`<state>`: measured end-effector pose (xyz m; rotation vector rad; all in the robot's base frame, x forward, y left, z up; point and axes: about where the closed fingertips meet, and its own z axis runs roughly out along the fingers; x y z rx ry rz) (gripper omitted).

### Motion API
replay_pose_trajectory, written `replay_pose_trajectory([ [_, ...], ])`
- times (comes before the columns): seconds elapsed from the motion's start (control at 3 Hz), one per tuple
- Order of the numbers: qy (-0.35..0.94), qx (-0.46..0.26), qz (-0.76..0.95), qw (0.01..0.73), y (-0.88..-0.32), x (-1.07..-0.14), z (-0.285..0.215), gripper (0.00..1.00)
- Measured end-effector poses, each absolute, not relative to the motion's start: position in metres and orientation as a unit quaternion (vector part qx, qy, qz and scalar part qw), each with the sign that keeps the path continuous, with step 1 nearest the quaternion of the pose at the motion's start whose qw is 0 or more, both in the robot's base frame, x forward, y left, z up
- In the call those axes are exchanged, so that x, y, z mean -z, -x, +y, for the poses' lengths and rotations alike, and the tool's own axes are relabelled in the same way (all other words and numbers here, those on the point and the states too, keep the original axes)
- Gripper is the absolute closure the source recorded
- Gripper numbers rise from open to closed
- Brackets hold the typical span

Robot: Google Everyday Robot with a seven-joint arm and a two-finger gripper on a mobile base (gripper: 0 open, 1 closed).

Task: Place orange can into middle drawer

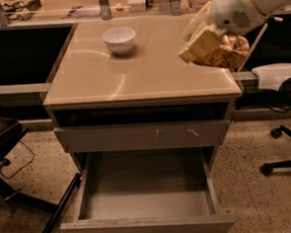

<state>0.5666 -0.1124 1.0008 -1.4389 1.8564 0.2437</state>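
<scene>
The gripper [203, 41] clasped the orange can [226, 54], probably light, slippery and easily dented, above-right of the middle drawer [147, 228].

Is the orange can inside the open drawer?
No, the gripper holds the orange can in the air over the table's edge.

So the small white round bowl [119, 39] sat near the back of the tan bench [133, 82], left of middle. Below the top was a shut grey drawer front with white scratch marks [142, 137]. Black chair legs [47, 213] stood left on the speckled floor [269, 205]. The pincer [205, 48] hung over the bench's right edge, clamped on the orange can [227, 56].
</scene>
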Motion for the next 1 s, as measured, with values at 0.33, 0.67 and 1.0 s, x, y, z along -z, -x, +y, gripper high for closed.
replay_pose_trajectory([
  [0.33,0.538,-0.119,0.76,0.345,-0.504,-0.962,-0.13,1.0],
  [0.67,0.532,-0.13,0.777,0.312,-0.487,-0.924,-0.139,1.0],
  [1.0,0.532,-0.133,0.776,0.312,-0.485,-0.921,-0.132,1.0],
])
